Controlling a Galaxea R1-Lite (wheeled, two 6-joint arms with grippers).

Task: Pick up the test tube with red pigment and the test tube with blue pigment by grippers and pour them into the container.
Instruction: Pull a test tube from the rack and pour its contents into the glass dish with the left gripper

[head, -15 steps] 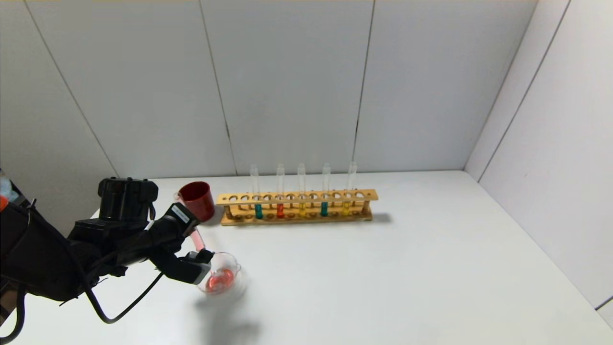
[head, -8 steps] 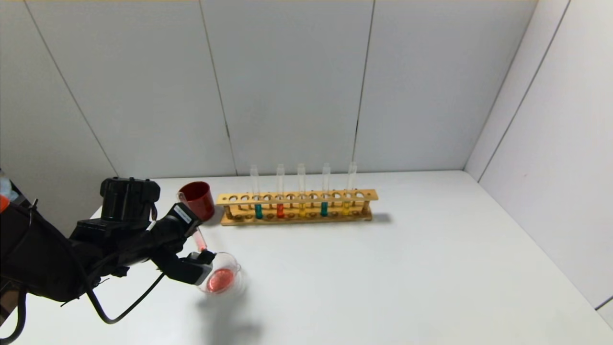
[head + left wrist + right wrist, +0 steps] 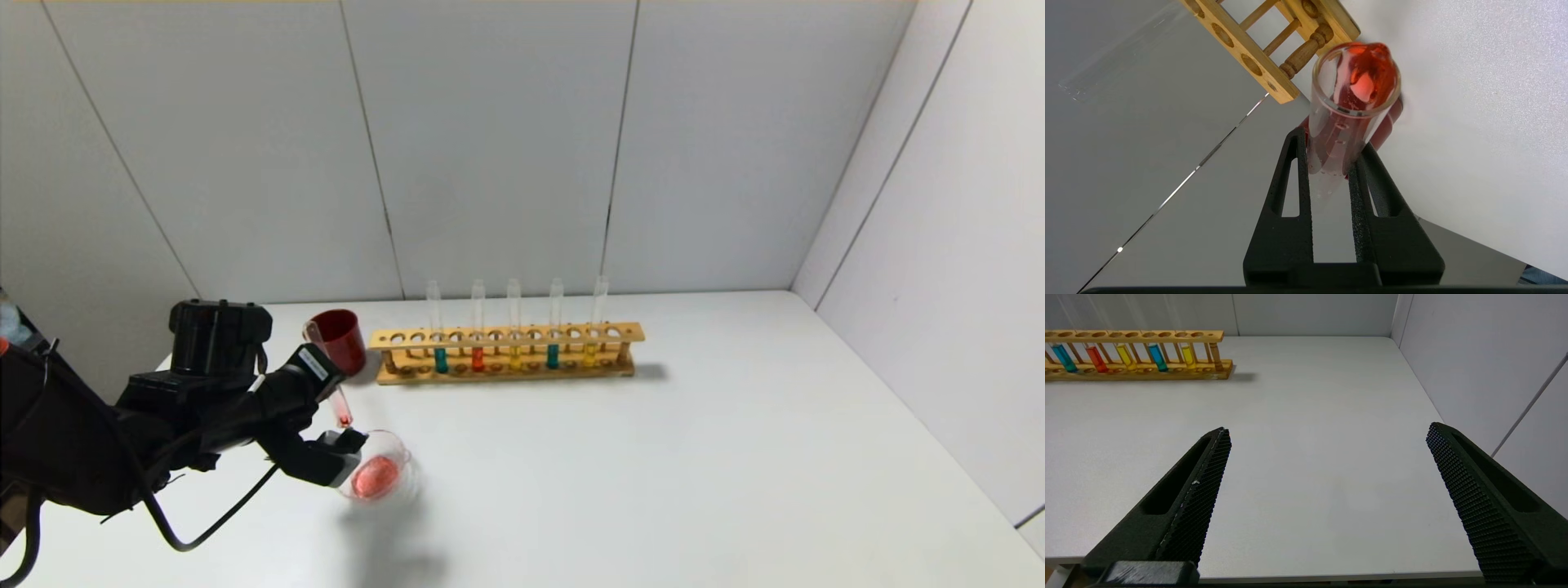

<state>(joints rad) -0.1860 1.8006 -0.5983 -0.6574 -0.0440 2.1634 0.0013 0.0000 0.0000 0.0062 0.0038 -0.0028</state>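
No readable text, labels or numbers anywhere

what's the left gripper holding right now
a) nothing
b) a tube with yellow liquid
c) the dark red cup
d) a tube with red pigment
d: the left gripper has its fingers shut on the test tube with red pigment, tilted beside the container, which holds red liquid.

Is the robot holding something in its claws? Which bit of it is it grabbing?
The left claw holds the test tube with red pigment, pinched around its middle, tilted by the container. The right claw is open and holds nothing.
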